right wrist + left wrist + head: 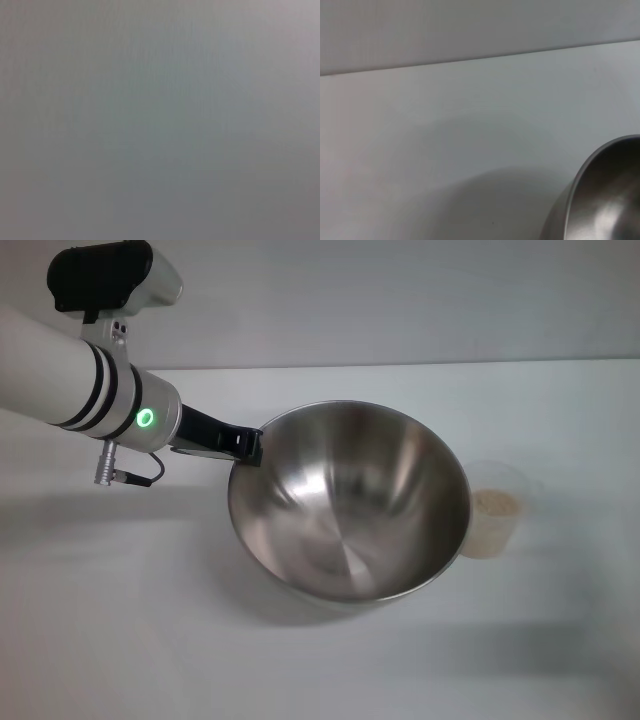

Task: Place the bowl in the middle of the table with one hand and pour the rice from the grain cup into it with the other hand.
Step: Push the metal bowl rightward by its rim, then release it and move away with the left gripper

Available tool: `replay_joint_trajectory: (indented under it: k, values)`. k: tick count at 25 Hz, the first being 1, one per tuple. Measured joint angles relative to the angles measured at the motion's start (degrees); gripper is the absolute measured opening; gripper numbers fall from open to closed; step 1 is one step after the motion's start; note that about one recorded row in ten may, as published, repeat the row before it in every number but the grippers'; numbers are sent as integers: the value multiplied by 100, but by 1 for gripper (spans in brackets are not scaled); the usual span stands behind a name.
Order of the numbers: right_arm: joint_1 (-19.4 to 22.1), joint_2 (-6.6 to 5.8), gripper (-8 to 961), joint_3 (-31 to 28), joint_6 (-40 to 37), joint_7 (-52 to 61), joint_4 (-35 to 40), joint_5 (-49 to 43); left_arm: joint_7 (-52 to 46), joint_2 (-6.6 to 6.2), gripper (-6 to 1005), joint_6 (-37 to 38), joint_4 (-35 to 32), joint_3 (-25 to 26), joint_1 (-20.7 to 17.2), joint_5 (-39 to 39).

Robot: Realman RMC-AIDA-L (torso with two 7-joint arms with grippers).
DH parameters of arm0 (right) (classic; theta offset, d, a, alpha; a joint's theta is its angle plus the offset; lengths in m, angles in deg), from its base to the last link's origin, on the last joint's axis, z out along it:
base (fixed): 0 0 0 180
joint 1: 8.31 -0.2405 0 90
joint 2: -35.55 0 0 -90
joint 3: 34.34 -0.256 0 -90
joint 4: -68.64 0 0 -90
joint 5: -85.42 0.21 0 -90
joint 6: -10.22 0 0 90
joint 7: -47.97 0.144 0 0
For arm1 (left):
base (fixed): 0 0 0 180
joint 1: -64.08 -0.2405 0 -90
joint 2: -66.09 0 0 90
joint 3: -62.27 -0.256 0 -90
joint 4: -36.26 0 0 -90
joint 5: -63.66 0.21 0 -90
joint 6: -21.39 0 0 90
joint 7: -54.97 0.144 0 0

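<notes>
The large steel bowl (350, 505) rests slightly tilted on the middle of the white table (120, 640), casting a shadow beneath it. My left gripper (245, 447) comes in from the left, its black fingers shut on the bowl's left rim. In the left wrist view only the edge of the bowl (600, 200) shows above the table (445, 150). The transparent grain cup (497, 512) stands upright on the table just right of the bowl, partly hidden behind its rim, with pale rice (497, 502) inside. My right gripper is out of view.
The table's far edge (400, 364) meets a plain grey wall behind. The right wrist view shows only a blank grey surface.
</notes>
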Motion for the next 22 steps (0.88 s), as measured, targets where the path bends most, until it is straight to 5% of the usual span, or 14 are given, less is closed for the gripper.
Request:
replay_joint_trajectory:
  k: [22]
  values:
    - [8,3,599,8,-30,0,24,-6,0,-36,118,146,218,139,-95,-17]
